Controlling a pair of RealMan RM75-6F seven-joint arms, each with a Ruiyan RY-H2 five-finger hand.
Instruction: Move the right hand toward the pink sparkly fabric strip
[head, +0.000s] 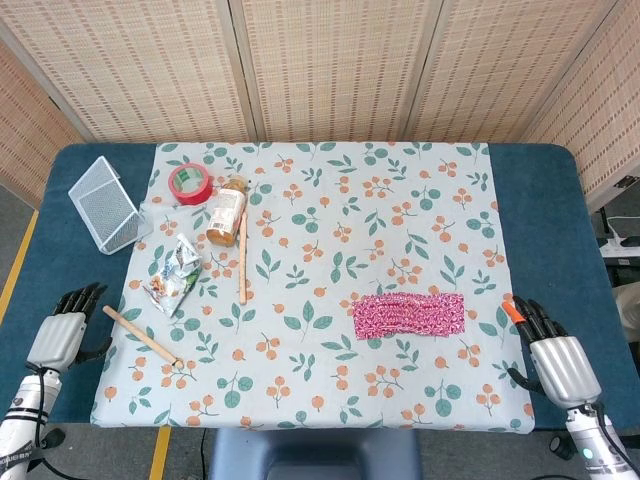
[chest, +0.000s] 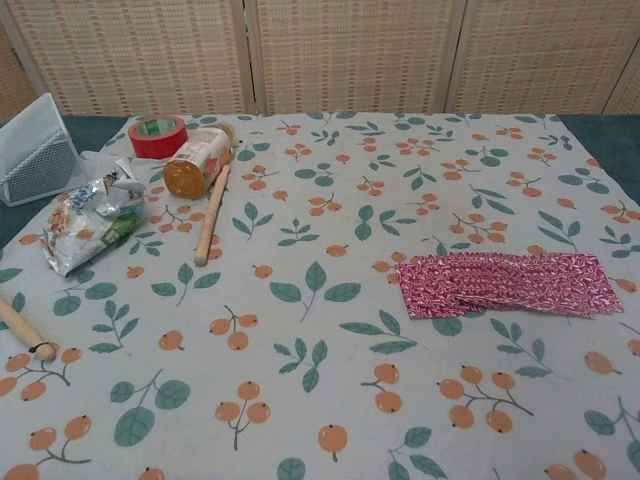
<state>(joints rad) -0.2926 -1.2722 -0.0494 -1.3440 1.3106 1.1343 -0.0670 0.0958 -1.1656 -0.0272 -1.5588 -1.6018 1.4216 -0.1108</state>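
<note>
The pink sparkly fabric strip (head: 410, 315) lies flat on the floral tablecloth (head: 330, 250), right of centre; the chest view shows the fabric strip (chest: 508, 284) at its right side. My right hand (head: 550, 355) rests at the table's near right edge, a short way right of the strip and apart from it, fingers apart and empty. At the near left edge sits my left hand (head: 62, 330), also empty with fingers spread. Neither hand shows in the chest view.
On the left lie a red tape roll (head: 189, 183), a toppled bottle (head: 227, 211), a long thin stick (head: 242, 257), a snack packet (head: 174, 274), a short wooden stick (head: 140, 335) and a wire mesh holder (head: 105, 203). Woven screens stand behind the table.
</note>
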